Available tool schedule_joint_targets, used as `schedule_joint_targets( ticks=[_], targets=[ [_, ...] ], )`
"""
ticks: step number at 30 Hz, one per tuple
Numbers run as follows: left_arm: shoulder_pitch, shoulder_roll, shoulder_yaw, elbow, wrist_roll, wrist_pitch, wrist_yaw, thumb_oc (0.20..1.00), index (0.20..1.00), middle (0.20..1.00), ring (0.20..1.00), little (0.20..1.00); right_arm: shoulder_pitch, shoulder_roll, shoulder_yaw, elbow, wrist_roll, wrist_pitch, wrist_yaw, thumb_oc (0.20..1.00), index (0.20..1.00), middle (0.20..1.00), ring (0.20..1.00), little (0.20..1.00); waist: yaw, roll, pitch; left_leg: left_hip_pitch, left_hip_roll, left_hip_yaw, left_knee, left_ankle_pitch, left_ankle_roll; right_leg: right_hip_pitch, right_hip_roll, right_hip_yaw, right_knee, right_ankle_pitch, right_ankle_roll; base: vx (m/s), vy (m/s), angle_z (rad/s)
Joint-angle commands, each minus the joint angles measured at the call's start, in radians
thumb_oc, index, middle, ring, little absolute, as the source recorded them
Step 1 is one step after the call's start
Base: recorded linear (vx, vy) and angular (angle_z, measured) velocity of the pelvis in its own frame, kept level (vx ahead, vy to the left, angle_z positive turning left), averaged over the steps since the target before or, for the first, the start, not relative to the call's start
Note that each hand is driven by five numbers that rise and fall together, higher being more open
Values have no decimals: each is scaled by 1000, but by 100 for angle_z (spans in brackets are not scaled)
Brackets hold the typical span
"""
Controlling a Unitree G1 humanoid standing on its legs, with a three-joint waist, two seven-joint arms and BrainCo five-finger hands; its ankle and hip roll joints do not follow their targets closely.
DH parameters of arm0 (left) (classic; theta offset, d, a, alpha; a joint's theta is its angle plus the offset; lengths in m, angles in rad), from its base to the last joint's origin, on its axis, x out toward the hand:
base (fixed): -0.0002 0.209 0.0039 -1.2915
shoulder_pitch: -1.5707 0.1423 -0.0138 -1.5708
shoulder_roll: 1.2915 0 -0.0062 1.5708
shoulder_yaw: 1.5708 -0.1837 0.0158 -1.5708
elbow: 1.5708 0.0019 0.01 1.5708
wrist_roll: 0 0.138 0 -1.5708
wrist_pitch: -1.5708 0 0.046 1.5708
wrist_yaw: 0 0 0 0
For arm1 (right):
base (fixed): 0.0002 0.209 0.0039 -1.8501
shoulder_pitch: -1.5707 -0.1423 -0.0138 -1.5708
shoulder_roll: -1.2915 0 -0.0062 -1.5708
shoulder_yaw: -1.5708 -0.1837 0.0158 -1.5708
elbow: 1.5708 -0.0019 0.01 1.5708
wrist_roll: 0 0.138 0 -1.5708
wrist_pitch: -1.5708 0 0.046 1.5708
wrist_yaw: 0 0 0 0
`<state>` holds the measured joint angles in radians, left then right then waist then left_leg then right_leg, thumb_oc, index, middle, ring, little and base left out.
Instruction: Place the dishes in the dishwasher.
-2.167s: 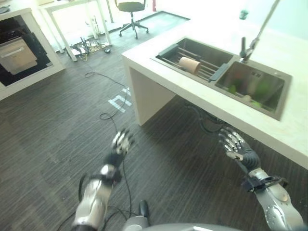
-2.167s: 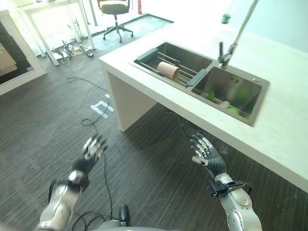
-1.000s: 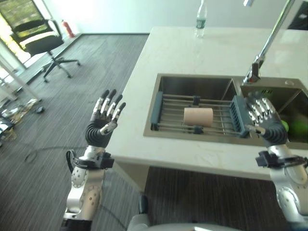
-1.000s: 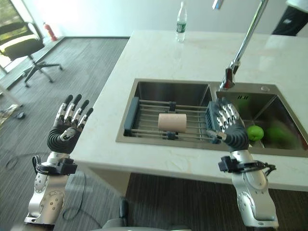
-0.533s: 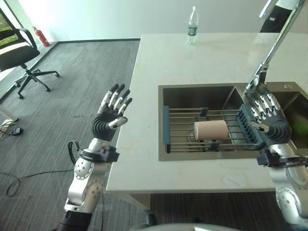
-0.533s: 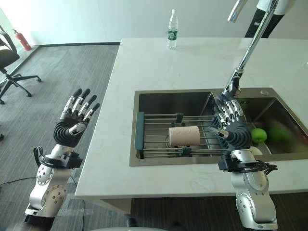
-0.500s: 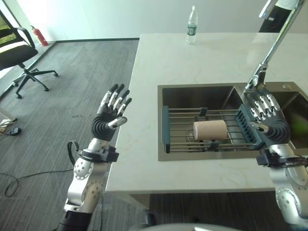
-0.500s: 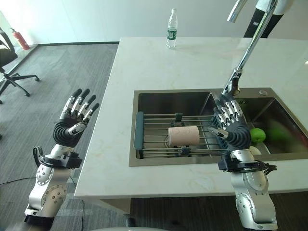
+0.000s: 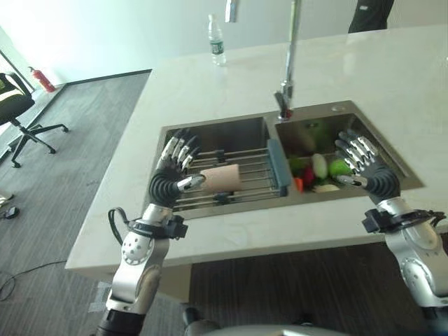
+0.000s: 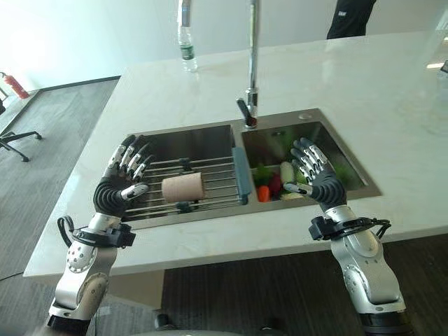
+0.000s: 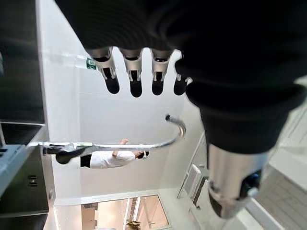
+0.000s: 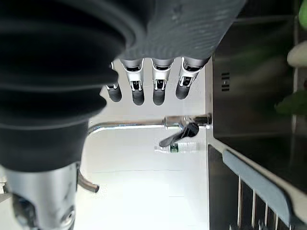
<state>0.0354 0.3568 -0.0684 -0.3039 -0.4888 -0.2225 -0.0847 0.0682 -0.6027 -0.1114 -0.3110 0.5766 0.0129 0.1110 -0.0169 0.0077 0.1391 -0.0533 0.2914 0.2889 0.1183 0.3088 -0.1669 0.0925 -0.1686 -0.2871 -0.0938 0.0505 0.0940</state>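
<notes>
Countertop (image 10: 364, 77) sink – cup (image 10: 183, 187) on rack (image 10: 210, 183); left hand (image 10: 119, 183), right hand (image 10: 318, 178) spread, empty.

A kitchen mock-up inside an office or lab: a pale stone island desk (image 10: 392, 91) with a double steel sink (image 10: 241, 140) and tall faucet (image 10: 250, 63), grey carpet floor (image 9: 63, 182), an office chair (image 9: 17, 115), a fire extinguisher (image 9: 42, 79).

Tan cup (image 9: 222, 178), steel sink (image 9: 224, 129) w/ blue-grey rack (image 9: 280, 166), green/red veg (image 9: 329, 166), cream counter (image 9: 392, 77).
</notes>
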Motion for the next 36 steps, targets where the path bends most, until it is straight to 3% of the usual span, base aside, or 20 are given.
schedule_joint_targets(
  ticks=[1,3,7,11,17,18,24,30,36],
  targets=[
    [-61,118,69,-87,85,-67,20,1000,1000,1000,1000,1000,-64,75,-2,-85,25,-93,-8,1000,1000,1000,1000,1000,-14,-30,-1,86,-33,51,-161,-224,10,41,-16,-24,7,-39,68,12,30,38],
    [-79,146,69,-68,265,-80,112,1000,1000,1000,1000,1000,-64,94,26,-83,25,-97,-13,1000,1000,1000,1000,1000,-14,-15,-9,133,-62,-29,-206,-248,23,42,-14,-3,7,-46,71,38,81,42],
    [-142,257,83,-19,436,37,168,1000,1000,1000,1000,1000,-70,88,32,-76,0,-63,-2,1000,1000,1000,1000,1000,-24,1,-42,156,-62,-12,-206,-267,19,51,-29,-35,7,-44,82,38,83,-11],
    [-192,359,112,40,508,95,186,1000,1000,1000,1000,1000,-80,70,24,-68,-9,-39,1,1000,1000,1000,1000,1000,-31,11,-53,166,-70,-10,-206,-277,21,56,-44,-56,7,-39,95,50,97,1],
    [-202,446,157,102,609,173,162,1000,1000,1000,1000,1000,-75,49,-3,-53,-20,1,43,1000,1000,1000,1000,1000,-48,15,-62,184,-73,13,-206,-289,24,48,-53,-44,7,-34,104,55,54,-8],
    [-230,505,143,162,676,205,157,1000,1000,1000,1000,1000,-82,29,-7,-49,-6,12,54,1000,1000,1000,1000,1000,-61,20,-63,189,-74,21,-206,-291,25,45,-50,-33,7,-33,105,43,36,-11],
    [-363,562,1,337,755,306,49,1000,1000,1000,1000,1000,-118,1,16,-15,-1,18,76,1000,1000,1000,1000,1000,-96,34,-67,203,-77,47,-206,-295,29,40,-40,-2,7,-30,105,48,27,-13],
    [-478,595,-141,578,834,325,1,1000,1000,1000,1000,1000,-141,-34,16,22,13,19,122,1000,1000,1000,1000,1000,-140,45,-71,217,-81,83,-206,-301,35,29,-29,41,7,-28,106,45,31,-29],
    [-516,576,-186,700,833,310,-19,1000,1000,1000,1000,1000,-144,-42,8,32,8,19,148,1000,1000,1000,1000,1000,-165,48,-72,224,-86,104,-206,-304,41,23,-21,66,7,-27,104,39,18,-15]
  ],
)
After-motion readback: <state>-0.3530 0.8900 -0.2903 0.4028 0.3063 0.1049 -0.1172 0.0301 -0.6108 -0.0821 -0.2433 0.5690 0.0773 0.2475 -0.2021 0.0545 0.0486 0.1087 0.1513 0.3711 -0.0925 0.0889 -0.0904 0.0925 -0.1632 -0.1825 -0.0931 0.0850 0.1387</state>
